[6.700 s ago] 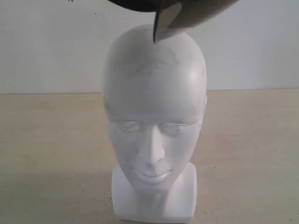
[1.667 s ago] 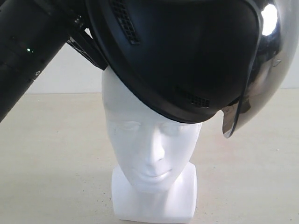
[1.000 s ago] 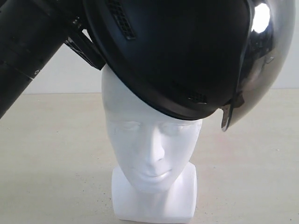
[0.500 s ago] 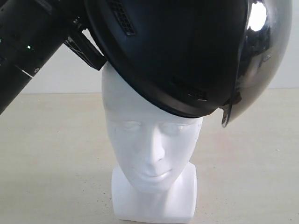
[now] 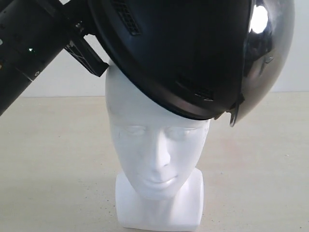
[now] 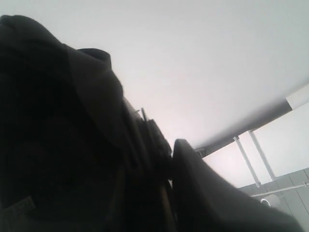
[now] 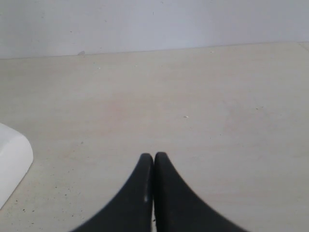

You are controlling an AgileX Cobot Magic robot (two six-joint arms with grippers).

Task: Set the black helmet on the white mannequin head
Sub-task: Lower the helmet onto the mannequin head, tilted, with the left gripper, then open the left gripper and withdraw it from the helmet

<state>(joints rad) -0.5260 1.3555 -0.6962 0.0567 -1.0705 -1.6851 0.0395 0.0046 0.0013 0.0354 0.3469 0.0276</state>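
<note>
Slanting down from upper left, left pincer clamps black helmet by its rim; right pincer closed.

exterior: close, facing white mannequin head | left wrist: upward, against black helmet | right wrist: low over table

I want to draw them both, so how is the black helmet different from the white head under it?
Colour: the black helmet is dark, with a gleaming visor; the white mannequin head is pale and dull.
Size: the helmet looks wider than the head.
Pose: the helmet sits tilted, lower on the exterior view's right; the head stands upright on its blocky neck.
Both are rounded on top.
</note>
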